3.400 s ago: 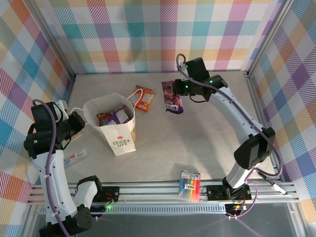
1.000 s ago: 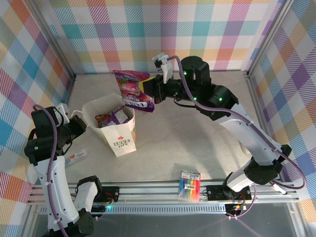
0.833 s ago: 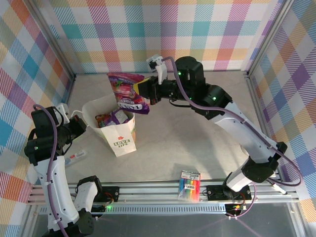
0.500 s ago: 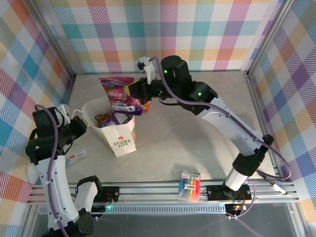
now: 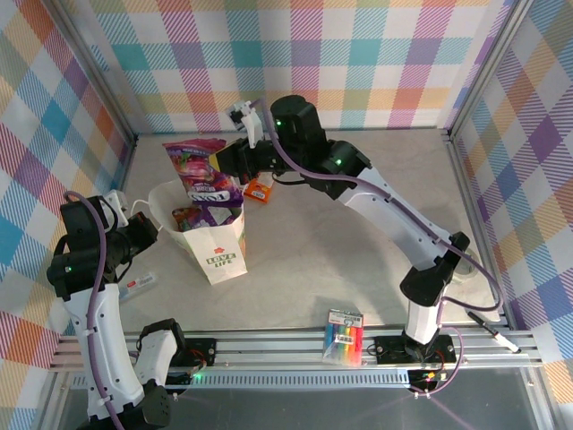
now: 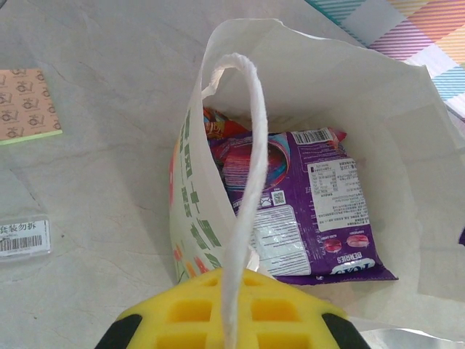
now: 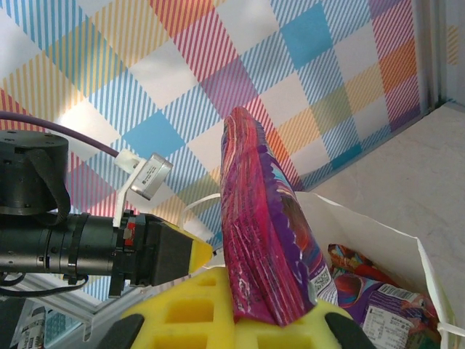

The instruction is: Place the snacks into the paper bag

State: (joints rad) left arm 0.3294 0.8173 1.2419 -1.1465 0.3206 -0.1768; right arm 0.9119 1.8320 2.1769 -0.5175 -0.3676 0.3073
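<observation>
My right gripper [image 5: 224,161] clamps the pink-purple packet [image 5: 199,170] above the bag [image 5: 218,251]; my left gripper [image 6: 231,313] pinches its handle [image 6: 253,167].

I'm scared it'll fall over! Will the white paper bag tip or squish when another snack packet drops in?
The paper bag probably won't tip: the left gripper pinches its handle, and packets already inside likely weigh it down. Its paper looks thin with a wavy rim, so a bump might crumple it.
</observation>
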